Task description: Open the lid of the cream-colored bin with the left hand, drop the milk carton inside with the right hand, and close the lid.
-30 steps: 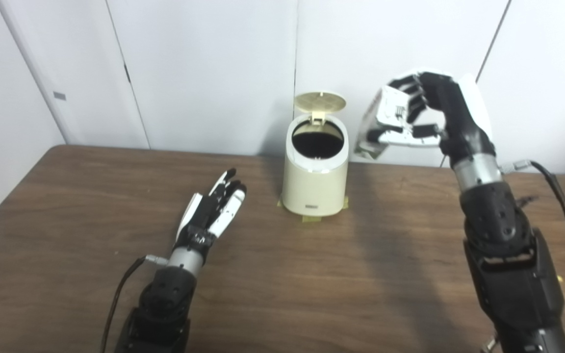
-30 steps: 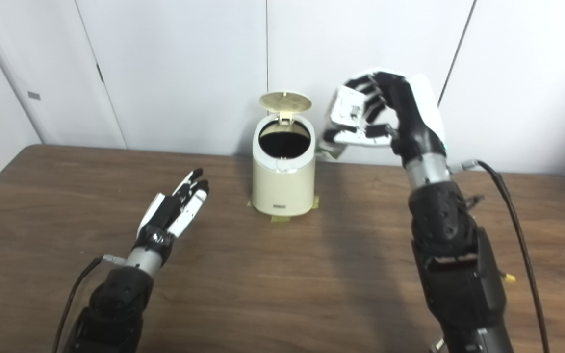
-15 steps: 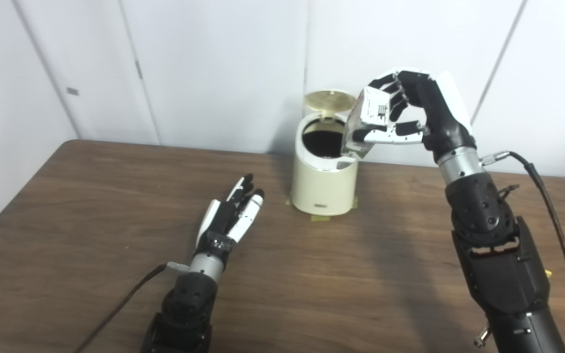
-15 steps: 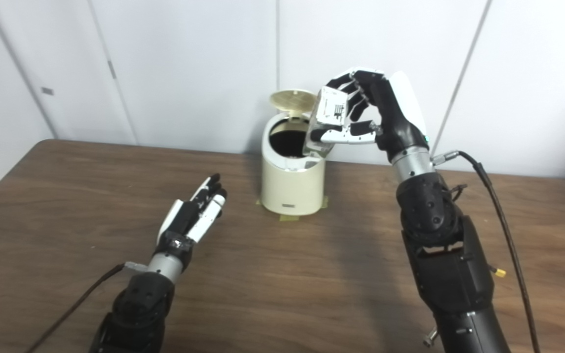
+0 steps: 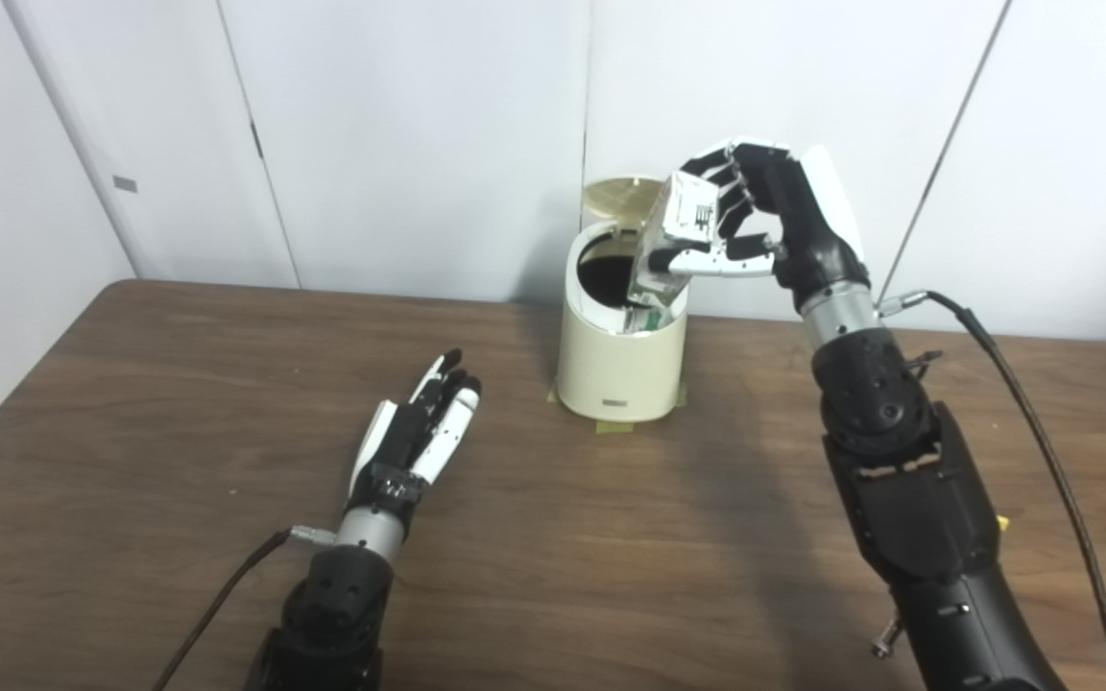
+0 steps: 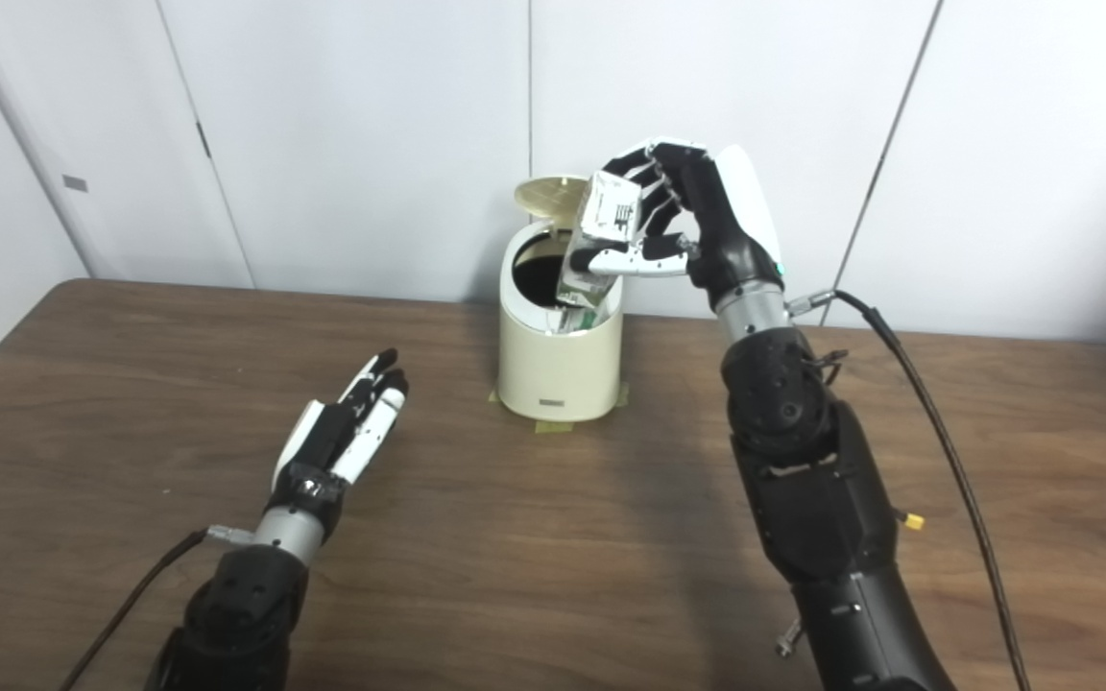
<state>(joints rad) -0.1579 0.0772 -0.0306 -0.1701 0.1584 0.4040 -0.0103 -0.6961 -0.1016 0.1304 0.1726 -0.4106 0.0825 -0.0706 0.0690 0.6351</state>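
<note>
The cream-colored bin [image 5: 619, 369] stands at the back middle of the table with its round lid [image 5: 616, 195] tipped up and open. My right hand [image 5: 776, 226] is shut on the milk carton [image 5: 670, 251] and holds it tilted over the bin's right rim, with the carton's lower end just above the dark opening. It also shows in the right eye view [image 6: 597, 250]. My left hand [image 5: 419, 432] is open and empty, low over the table, left of and in front of the bin, apart from it.
The brown wooden table [image 5: 131, 403] runs wide on both sides. Yellow tape [image 5: 615, 425] marks the bin's base. White wall panels [image 5: 399, 134] stand close behind the bin. A black cable [image 5: 1023, 403] hangs from my right wrist.
My right hand has carried the milk carton leftward and down, from right of the bin to over its rim, its lower end now just above the opening. My left hand has kept its place. The camera shifted.
</note>
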